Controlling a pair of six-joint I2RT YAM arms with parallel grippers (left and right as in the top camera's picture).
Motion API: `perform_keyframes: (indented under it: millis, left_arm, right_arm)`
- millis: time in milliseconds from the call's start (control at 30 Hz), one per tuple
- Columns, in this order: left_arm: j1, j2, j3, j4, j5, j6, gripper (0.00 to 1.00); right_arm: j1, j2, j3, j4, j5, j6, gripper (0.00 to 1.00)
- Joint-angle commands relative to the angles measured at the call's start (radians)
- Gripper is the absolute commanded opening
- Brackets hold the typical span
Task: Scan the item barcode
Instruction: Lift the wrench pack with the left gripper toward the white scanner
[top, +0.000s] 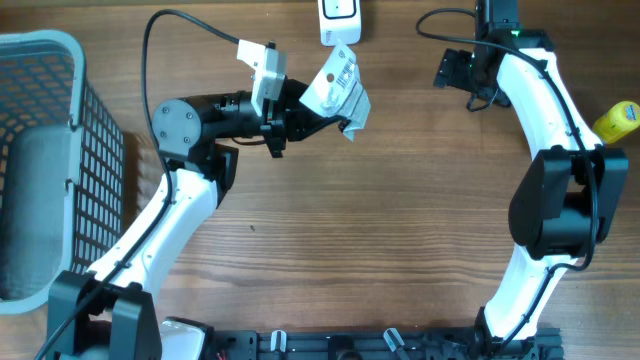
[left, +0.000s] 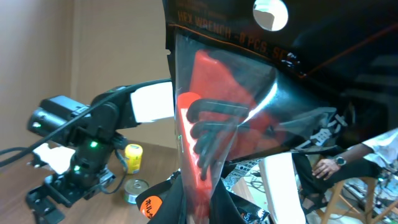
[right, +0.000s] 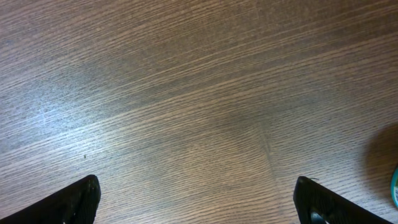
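Arms bend over the wooden bench (top: 380, 220) as we look down from above. We see the left arm (top: 180, 215) climb from the near left corner, fold at the elbow and stretch its forearm toward the middle of the far edge, a white block showing on top of the wrist. Its left tool (top: 300, 118) is clamped on one edge of the hex wrench pack (top: 340, 88). The pack hangs clear of the bench, tilted, with its barcode label (top: 343, 72) turned upward just beside the white scanner (top: 340, 20) at the far edge. From the left wrist we read the printed words "HEX WRENCH" on the clear-fronted pack, with a red holder and black keys inside. The right arm (top: 545, 190) rises from the near right corner, arches along the right edge and reaches inward along the far edge. Its right tool (top: 455, 68) hovers over bare wood with the fingers (right: 68, 202) spread wide apart, gripping nothing. A yellow can stands at the right edge with a small tin (left: 134, 190) near it, and a grey mesh basket (top: 60, 170) sits at the left edge.
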Motion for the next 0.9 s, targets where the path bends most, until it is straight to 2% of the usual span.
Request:
perform_keyframes:
  millis: [0,67,200,267,367,467,633,867]
  left_arm:
    - [-0.024,-0.010,0.009,0.011,-0.021,0.002,0.04]
    - [-0.024,-0.003,0.009,-0.024,-0.021,0.002,0.04]
    - [0.010,0.020,0.009,-0.280,-0.093,0.012,0.04]
    - [0.036,0.027,0.009,-0.402,-0.155,0.066,0.04]
    - [0.058,0.029,0.009,-0.526,-0.279,0.121,0.04]
    - [0.057,0.031,0.009,-0.674,-0.471,0.233,0.04]
    - [0.056,0.063,0.010,-0.719,-0.699,0.247,0.04]
    - [0.056,0.212,0.087,-0.720,-0.806,0.272,0.04]
  right_arm:
    - [0.005,0.019,0.000,0.006,0.023,-0.013,1.00]
    - [0.005,0.019,0.000,0.009,0.023,-0.012,0.99]
    - [0.005,0.019,0.000,0.009,0.022,-0.012,1.00]
    - [0.005,0.019,0.000,0.008,0.022,-0.013,1.00]
    - [0.005,0.019,0.000,0.005,0.022,-0.013,1.00]
    - [0.005,0.019,0.000,0.004,0.022,-0.013,1.00]
    - [0.005,0.019,0.000,0.004,0.022,-0.012,1.00]
    - [0.005,0.019,0.000,-0.005,0.022,0.000,0.99]
